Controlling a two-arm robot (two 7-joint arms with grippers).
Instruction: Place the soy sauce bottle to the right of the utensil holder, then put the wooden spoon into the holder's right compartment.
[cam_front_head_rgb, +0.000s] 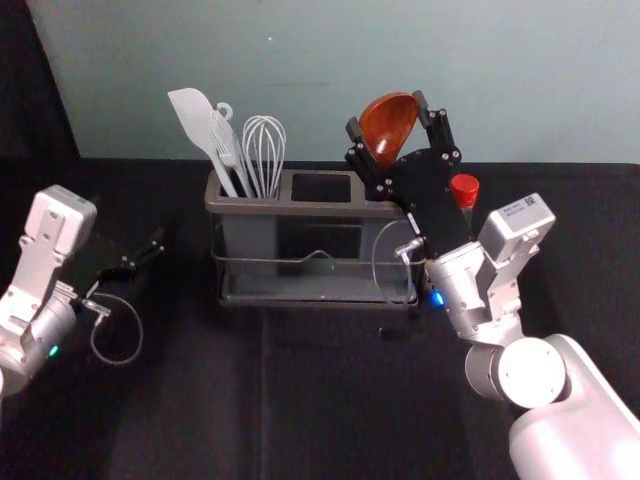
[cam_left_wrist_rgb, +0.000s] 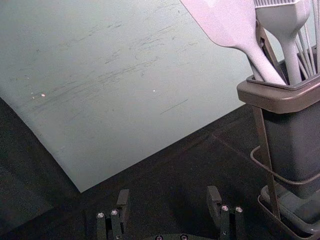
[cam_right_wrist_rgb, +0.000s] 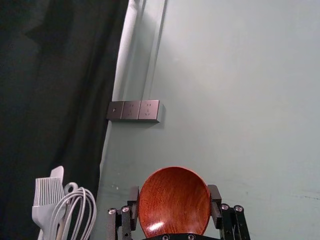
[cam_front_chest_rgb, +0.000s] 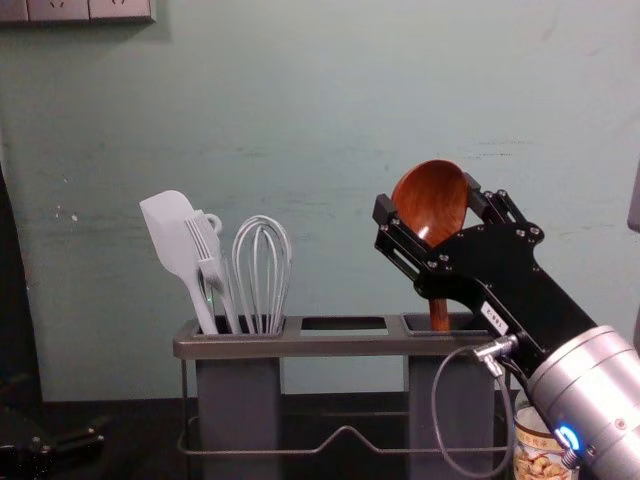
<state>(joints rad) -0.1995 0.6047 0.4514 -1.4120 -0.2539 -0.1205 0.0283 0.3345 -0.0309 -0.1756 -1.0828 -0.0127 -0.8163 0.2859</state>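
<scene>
- Find the utensil holder (cam_front_head_rgb: 300, 208) on the black bench (cam_front_head_rgb: 200, 400), close to the bench's far edge, with the wall (cam_front_head_rgb: 330, 70) rising behind.
- Get open room between the left gripper (cam_front_head_rgb: 143, 252) and the holder's left side, and more across the bench in front.
- See tighter space off the holder's right side, with the soy sauce bottle (cam_front_chest_rgb: 538, 462) upright just beside it and its red cap (cam_front_head_rgb: 465, 188) toward the bench's far edge.
- Catch the right gripper (cam_front_head_rgb: 386, 112) above the holder's right end, with both fingers opening at the sides of the wooden spoon (cam_front_head_rgb: 388, 128).
- Make out the spoon standing bowl up, with its handle down in the mouth of the right compartment (cam_front_chest_rgb: 445, 400); can't tell how deep.
- Note the left gripper low at the bench's left, spread wide with nothing between its fingers.
- Lose part of the bottle behind the right arm and below the chest view's lower border.
- Meet a looped cable (cam_front_chest_rgb: 434, 400) hanging before the right compartment.
- Spot a spatula (cam_front_chest_rgb: 165, 230), brush and whisk (cam_front_chest_rgb: 262, 250) standing in the left compartment (cam_front_chest_rgb: 238, 400), and wall sockets (cam_right_wrist_rgb: 132, 110) beyond.
</scene>
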